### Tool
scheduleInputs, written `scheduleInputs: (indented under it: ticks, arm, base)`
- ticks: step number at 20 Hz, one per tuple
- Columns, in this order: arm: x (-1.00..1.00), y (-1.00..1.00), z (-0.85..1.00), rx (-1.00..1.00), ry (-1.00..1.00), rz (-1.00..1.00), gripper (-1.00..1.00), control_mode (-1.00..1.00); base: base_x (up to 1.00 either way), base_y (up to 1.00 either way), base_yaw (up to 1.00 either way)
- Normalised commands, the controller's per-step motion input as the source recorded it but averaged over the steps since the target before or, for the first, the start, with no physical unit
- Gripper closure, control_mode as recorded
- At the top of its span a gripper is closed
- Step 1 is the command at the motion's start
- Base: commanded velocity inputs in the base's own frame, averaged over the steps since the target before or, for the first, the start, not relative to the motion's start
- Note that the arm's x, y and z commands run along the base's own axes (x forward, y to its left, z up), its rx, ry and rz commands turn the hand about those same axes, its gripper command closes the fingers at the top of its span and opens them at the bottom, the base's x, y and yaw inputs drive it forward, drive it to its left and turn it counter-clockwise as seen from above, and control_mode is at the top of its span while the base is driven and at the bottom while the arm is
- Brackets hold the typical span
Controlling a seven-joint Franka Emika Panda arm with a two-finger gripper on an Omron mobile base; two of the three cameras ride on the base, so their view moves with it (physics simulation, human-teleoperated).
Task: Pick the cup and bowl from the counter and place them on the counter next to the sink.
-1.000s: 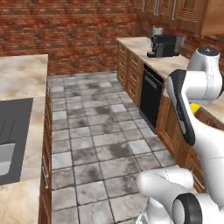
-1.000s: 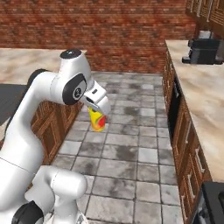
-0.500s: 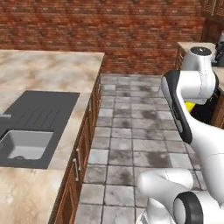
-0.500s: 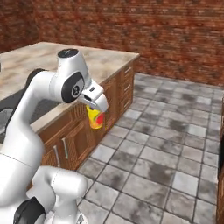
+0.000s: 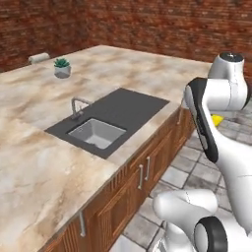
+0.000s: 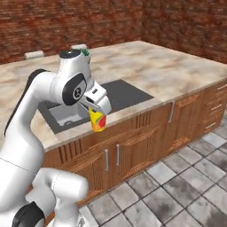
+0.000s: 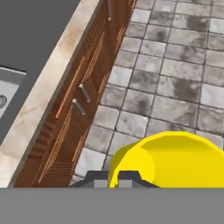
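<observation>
claw [image 6: 98, 116] pinching the yellow cup [image 6: 97, 122] at centre left of the frame, just off the tabletop [image 6: 177, 66] edge, near the sink [image 6: 66, 116].

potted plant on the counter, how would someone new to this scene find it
Start at the dark sink set in the marbled counter. Look past the tap toward the brick wall: the small grey pot with a green plant stands alone there, the only green thing on the stone.
</observation>
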Motion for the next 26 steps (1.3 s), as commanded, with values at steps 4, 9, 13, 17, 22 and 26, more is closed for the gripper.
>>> scheduleInputs:
  ticks: [4, 9, 13, 17, 22, 26]
  arm:
    - [0.0, 0.0, 0.0, 0.0, 0.0, 0.0, 1.0, 1.0]
    - [0.0, 0.0, 0.0, 0.0, 0.0, 0.0, 1.0, 1.0]
    - [0.0, 0.0, 0.0, 0.0, 0.0, 0.0, 1.0, 1.0]
    - [0.0, 0.0, 0.0, 0.0, 0.0, 0.0, 1.0, 1.0]
    - [0.0, 0.0, 0.0, 0.0, 0.0, 0.0, 1.0, 1.0]
    - [0.0, 0.0, 0.0, 0.0, 0.0, 0.0, 1.0, 1.0]
  base:
    - [0.11, -0.33, 0.78]
    - [0.12, -0.29, 0.78]
    - [0.12, -0.23, 0.72]
    - [0.13, -0.01, 0.65]
    - [0.76, -0.04, 0.2]
    - [1.0, -0.45, 0.03]
